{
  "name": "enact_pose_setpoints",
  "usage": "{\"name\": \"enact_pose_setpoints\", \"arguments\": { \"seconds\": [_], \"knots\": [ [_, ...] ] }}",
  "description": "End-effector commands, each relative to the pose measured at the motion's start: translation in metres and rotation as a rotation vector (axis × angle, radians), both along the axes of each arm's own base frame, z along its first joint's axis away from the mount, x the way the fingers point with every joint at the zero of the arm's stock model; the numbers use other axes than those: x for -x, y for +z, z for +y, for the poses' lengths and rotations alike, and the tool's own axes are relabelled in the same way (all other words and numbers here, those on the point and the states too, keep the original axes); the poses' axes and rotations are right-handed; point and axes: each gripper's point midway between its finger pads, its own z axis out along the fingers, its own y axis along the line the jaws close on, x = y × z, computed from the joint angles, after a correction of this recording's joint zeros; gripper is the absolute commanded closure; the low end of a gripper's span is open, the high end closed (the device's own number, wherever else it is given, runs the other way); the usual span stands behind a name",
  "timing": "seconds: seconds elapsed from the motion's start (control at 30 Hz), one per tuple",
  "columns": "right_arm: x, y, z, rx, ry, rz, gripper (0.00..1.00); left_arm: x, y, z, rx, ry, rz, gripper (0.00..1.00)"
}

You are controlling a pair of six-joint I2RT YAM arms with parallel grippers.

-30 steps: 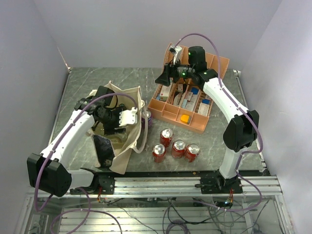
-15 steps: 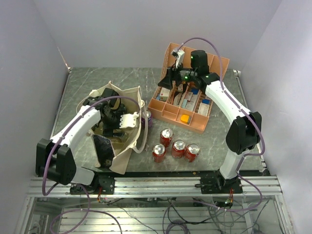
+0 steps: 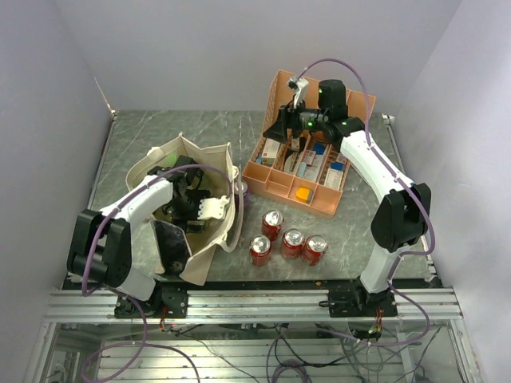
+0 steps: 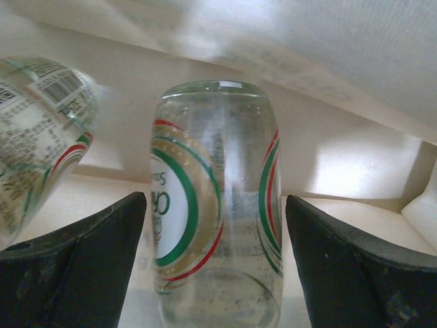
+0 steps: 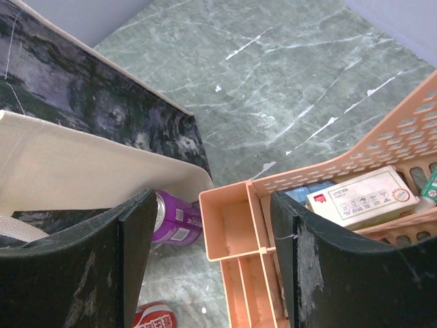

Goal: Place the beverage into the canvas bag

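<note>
Inside the cream canvas bag (image 3: 206, 153) a clear beverage bottle (image 4: 215, 198) with green, gold and red rings rests on the bag's floor (image 4: 341, 164). My left gripper (image 4: 215, 205) straddles it, open, with a gap between each dark finger (image 4: 89, 266) and the bottle. A second such bottle (image 4: 37, 130) lies at the left. In the top view my left gripper (image 3: 192, 209) is down in the bag. My right gripper (image 3: 279, 128) hovers open and empty above the corner of the organizer (image 5: 225, 198).
The orange-pink organizer (image 3: 275, 185) holds small boxes at the back right. A purple can (image 3: 243, 190) lies between bag and organizer, also seen in the right wrist view as the purple can (image 5: 179, 217). Several red cans (image 3: 292, 242) stand near the front. The bag's dark panel (image 5: 102, 96) faces the right gripper.
My left arm has folded in and pushed its gripper deeper into the bag, and its jaws have spread wide. My right gripper has drifted slightly right above the organizer.
</note>
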Motion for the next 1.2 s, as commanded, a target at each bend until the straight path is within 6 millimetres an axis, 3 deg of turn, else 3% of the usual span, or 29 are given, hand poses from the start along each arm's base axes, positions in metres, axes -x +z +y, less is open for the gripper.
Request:
{"name": "enact_pose_setpoints", "arguments": {
  "seconds": [0.0, 0.17, 0.33, 0.4, 0.83, 1.17],
  "knots": [
    [-0.008, 0.01, 0.0, -0.018, 0.002, -0.02, 0.33, 0.003, -0.01, 0.001, 0.006, -0.005, -0.01, 0.1],
    [-0.008, 0.011, -0.001, -0.016, -0.003, -0.016, 0.33, 0.006, -0.015, -0.001, 0.032, 0.023, -0.028, 0.31],
    [-0.007, 0.013, -0.001, -0.024, -0.011, -0.012, 0.33, -0.001, 0.005, -0.01, 0.088, 0.072, -0.067, 0.78],
    [-0.005, 0.015, -0.001, -0.031, -0.014, -0.01, 0.33, -0.004, 0.017, -0.012, 0.096, 0.079, -0.087, 0.92],
    [0.001, 0.026, 0.004, -0.036, 0.011, -0.027, 0.34, -0.022, 0.114, -0.014, 0.171, 0.182, -0.248, 0.93],
    [0.011, 0.035, 0.011, -0.024, 0.028, -0.06, 0.35, -0.033, 0.16, -0.02, 0.23, 0.199, -0.337, 0.93]
  ]
}}
